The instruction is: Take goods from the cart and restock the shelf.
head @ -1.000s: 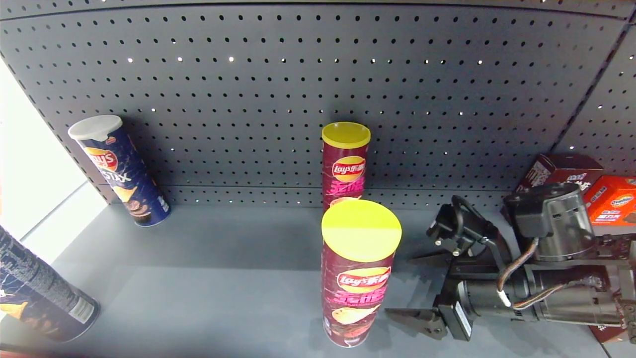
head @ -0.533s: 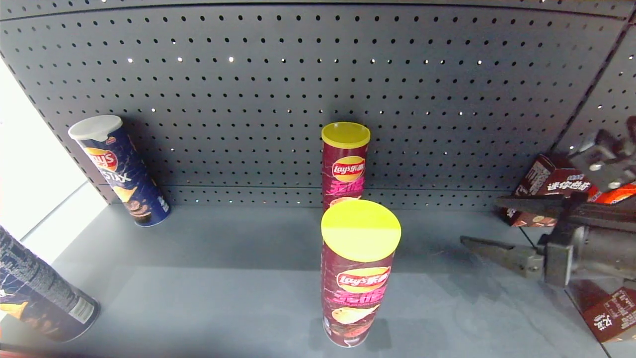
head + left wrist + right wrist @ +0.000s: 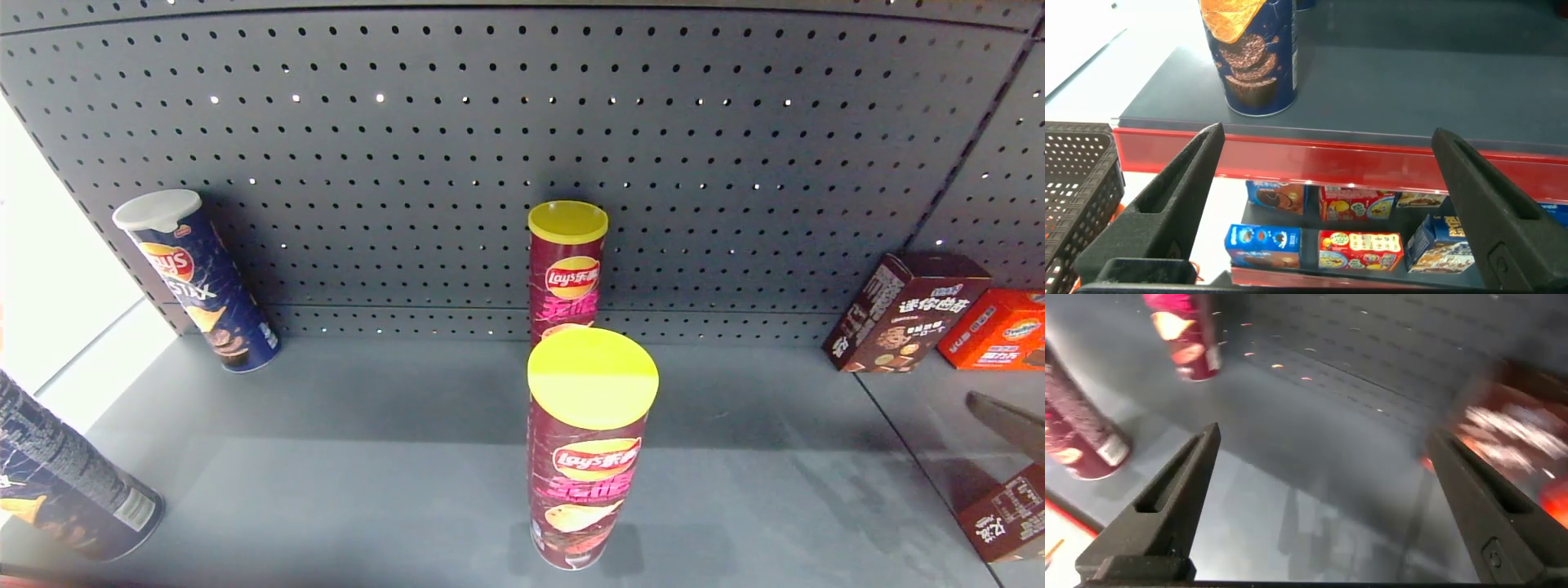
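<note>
Shelf: bare deck lies between the cans, likely room for more stock.
Front can: stands upright and unheld, lined up before the rear can to extend the row; it is well apart from the right gripper, off to its left.
Right gripper: jaws spread wide, empty, clear of the can.
Left gripper: spread wide, empty, below the shelf lip, with the dark can just beyond.
Change: the right arm has withdrawn from beside the front can; the can has not shifted.
</note>
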`<state>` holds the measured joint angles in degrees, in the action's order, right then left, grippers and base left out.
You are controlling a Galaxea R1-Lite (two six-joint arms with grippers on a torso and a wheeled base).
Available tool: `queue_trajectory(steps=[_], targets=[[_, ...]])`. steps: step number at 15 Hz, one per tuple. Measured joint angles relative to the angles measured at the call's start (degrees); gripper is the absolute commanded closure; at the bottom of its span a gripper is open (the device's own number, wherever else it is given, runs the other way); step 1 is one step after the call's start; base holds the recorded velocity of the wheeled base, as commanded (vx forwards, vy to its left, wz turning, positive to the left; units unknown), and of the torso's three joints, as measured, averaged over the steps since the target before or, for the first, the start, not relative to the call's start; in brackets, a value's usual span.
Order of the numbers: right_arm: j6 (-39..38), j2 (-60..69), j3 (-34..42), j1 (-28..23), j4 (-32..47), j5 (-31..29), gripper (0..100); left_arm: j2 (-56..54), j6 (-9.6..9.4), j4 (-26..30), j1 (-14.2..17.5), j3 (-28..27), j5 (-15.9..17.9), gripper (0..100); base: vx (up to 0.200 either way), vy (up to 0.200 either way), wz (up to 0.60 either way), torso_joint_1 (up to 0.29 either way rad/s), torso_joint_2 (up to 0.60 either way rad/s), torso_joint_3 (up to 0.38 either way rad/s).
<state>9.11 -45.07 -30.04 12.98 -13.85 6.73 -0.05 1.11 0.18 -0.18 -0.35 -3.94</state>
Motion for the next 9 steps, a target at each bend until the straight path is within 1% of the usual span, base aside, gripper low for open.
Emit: queue_trajectory(steps=[2, 4, 7, 9], targets=[[-1.1, 6.4, 2.6, -4.7, 0.2, -0.5, 0, 0.0, 0.0, 0.1, 0.0, 0.0, 0.0, 0, 0.0, 0.0, 0.0, 0.0, 0.0, 0.0], [-1.4, 12.3, 4.7, -7.9, 1.3, -0.6, 0, 0.1, 0.01, 0.1, 0.0, 0.0, 0.0, 0, 0.0, 0.0, 0.0, 0.0, 0.0, 0.0], [-1.5, 21.4, 9.5, -9.4, 4.4, -0.7, 0, 0.2, 0.0, 0.1, 0.0, 0.0, 0.0, 0, 0.0, 0.0, 0.0, 0.0, 0.0, 0.0], [-1.5, 28.7, 14.3, -9.6, 7.5, -0.8, 0, 0.2, 0.0, 0.1, 0.0, 0.0, 0.0, 0, 0.0, 0.0, 0.0, 0.0, 0.0, 0.0]])
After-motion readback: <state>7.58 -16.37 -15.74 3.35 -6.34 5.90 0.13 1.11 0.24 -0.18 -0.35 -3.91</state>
